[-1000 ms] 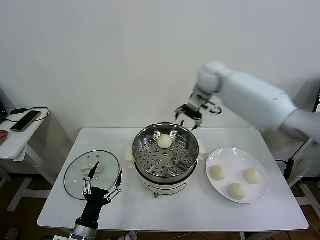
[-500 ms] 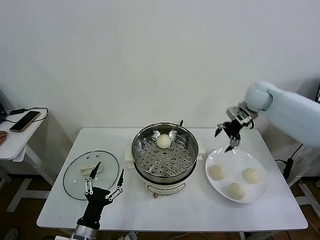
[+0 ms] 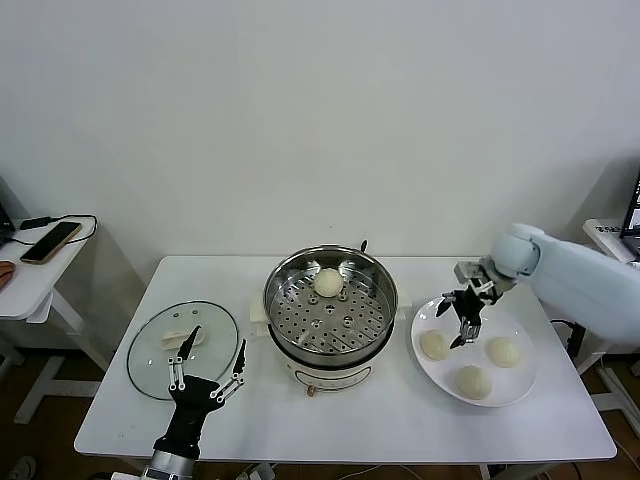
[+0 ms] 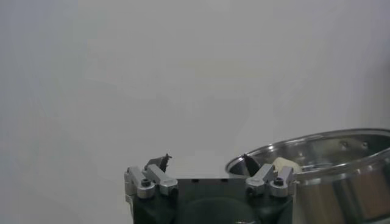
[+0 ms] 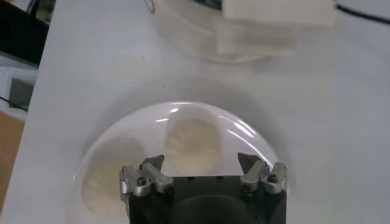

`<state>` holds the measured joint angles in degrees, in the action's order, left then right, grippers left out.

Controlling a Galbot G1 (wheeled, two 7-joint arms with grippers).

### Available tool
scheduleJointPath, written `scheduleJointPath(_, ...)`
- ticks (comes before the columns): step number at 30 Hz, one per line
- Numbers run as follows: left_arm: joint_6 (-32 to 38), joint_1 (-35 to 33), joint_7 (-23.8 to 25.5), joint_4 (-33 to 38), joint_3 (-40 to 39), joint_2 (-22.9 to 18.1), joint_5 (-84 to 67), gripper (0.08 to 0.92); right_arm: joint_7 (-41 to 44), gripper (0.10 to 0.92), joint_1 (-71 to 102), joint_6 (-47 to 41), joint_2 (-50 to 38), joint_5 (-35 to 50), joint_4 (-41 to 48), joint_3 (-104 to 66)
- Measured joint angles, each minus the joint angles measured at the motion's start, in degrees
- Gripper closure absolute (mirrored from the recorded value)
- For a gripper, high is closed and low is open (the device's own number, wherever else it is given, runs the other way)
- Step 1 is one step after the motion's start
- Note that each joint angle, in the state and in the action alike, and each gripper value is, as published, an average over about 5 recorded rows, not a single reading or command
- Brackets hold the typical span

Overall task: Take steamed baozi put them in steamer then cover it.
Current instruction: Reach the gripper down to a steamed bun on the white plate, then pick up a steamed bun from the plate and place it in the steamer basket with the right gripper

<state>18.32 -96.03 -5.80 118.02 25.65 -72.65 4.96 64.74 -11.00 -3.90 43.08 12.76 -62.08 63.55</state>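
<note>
The steamer [image 3: 372, 318] stands mid-table with one steamed baozi [image 3: 329, 282] on its perforated tray. Three more baozi lie on a white plate [image 3: 515, 394] to its right: one nearest the steamer [image 3: 434, 345], one far right [image 3: 503, 351] and one in front [image 3: 472, 381]. My right gripper [image 3: 452, 322] hangs open just above the plate, over the baozi nearest the steamer. In the right wrist view that baozi [image 5: 192, 143] lies ahead between the spread jaws of the right gripper [image 5: 201, 164]. The cover [image 3: 150, 365] lies flat at the left. My left gripper [image 3: 218, 338] stands open and empty beside the cover. In the left wrist view the left gripper [image 4: 204, 161] points past the steamer [image 4: 329, 158].
A small side table [image 3: 20, 290] at the far left carries a phone [image 3: 50, 241] and a cable. The white table [image 3: 400, 425] has bare surface in front of the steamer. A white wall rises close behind the table.
My right arm has swung from behind the steamer across to the plate and come down over the baozi there. The left arm has stayed where it was.
</note>
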Motion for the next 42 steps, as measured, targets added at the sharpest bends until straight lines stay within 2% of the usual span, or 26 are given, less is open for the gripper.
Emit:
scheduleJointPath(15,0.0,0.1,-0.3,0.0,0.4,0.0,0.0,0.177,-3.2,0.210,4.0,-0.4,1.3,-1.0,1.4,-1.8)
scheduleJointPath(18,-0.1,0.1,-0.4,0.0,0.5,-0.1,0.0,0.177,-3.7,0.244,4.1,-0.4,1.2,-1.0,1.4,-1.9)
scheduleJointPath(25,-0.2,0.1,-0.5,0.3,0.5,-0.1,0.0,0.177,-4.6,0.394,4.0,-0.3,0.8,-0.8,0.9,-1.7)
scheduleJointPath(28,-0.2,0.0,-0.5,0.5,0.6,-0.1,0.0,0.177,-4.6,0.432,3.3,-0.3,0.4,-0.6,0.4,-1.3)
scheduleJointPath(36,-0.7,0.1,-0.6,1.2,0.2,-0.3,0.4,0.177,-2.6,0.465,-1.9,0.1,-1.4,-0.3,-1.9,0.3)
scheduleJointPath(42,-1.2,0.2,-0.8,2.0,-0.3,-0.4,1.0,0.177,1.4,0.454,-12.0,0.0,-1.8,2.1,-5.4,5.0)
